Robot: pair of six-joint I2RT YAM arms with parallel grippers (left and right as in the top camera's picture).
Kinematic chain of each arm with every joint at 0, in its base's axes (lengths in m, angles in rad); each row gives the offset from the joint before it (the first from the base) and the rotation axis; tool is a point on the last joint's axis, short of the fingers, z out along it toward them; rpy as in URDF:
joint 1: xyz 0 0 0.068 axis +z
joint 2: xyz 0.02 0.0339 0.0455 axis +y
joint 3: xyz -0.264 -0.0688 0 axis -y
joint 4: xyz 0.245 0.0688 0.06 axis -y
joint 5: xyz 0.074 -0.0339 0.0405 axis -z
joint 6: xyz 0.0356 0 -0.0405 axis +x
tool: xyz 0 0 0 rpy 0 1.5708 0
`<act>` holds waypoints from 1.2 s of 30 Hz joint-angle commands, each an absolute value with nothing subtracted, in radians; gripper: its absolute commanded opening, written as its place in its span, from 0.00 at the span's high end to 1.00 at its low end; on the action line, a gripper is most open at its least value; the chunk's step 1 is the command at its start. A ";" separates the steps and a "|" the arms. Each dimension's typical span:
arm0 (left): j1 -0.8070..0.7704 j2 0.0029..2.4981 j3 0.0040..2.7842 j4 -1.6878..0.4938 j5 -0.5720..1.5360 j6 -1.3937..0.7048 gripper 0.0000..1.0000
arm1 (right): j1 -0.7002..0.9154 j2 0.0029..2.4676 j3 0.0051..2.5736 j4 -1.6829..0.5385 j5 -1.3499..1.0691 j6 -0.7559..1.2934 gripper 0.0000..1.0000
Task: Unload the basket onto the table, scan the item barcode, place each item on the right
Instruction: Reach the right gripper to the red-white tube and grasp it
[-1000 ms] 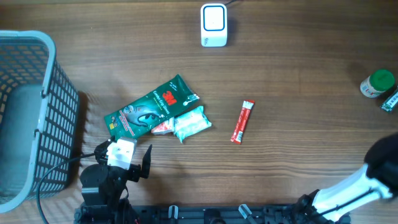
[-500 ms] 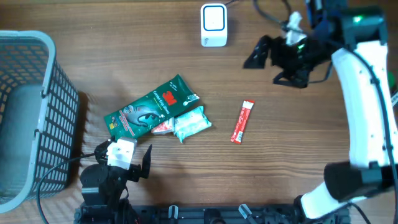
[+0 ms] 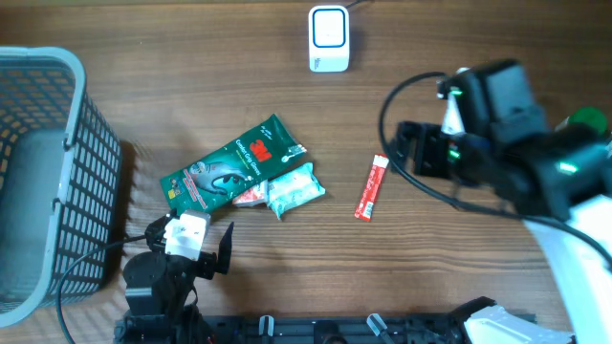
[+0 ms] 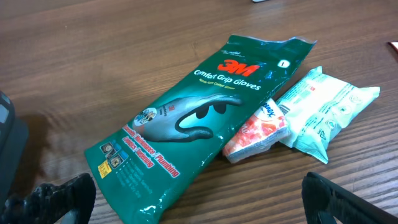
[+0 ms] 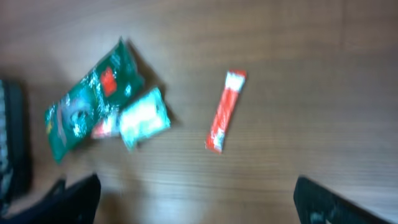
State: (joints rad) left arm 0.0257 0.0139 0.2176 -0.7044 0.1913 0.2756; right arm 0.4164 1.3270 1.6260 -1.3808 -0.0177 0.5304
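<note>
**Red sachet lies loose on the table, not scanned yet**

The right tool hangs above the table with its jaws spread wide and nothing between them, just to the right of the sachet. Its own wrist view is blurred, but the sachet shows flat on the wood ahead of the fingers. The left tool, equally wide open and empty, sits low at the near edge. It faces the green 3M glove pack, which has a pale wipes pack and a small orange-printed tissue pack tucked against its side. The white scanner stands at the far edge, well apart from every item. A grey basket fills the left side.

By this layout the task is already under way. No item is held or lifted, and none is near the scanner. The sachet looks the likelier target, given where the right tool is. Grasping, carrying and presenting the barcode all remain, and no barcode can be made out on it.
</note>
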 commanded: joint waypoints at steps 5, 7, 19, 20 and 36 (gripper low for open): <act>0.030 0.007 0.215 -0.705 0.189 0.284 0.00 | 0.422 1.438 1.071 -0.927 -0.080 0.827 0.00; 0.030 0.007 0.215 -0.705 0.189 0.284 0.00 | 0.422 1.503 0.991 -0.816 -0.095 0.837 0.00; 0.030 0.007 0.215 -0.705 0.189 0.284 0.00 | 0.421 1.783 0.941 -0.617 -0.005 0.838 0.18; 0.030 0.007 0.215 -0.705 0.189 0.284 0.00 | 0.421 1.783 0.941 -0.611 0.015 0.838 0.19; 0.030 0.007 0.215 -0.705 0.189 0.284 0.00 | 0.421 1.783 0.941 -0.599 0.031 0.838 0.57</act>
State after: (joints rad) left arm 0.0257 0.0139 0.2176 -0.7071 0.1913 0.2756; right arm 0.4183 1.7504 0.9504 -0.6033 0.0273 0.8371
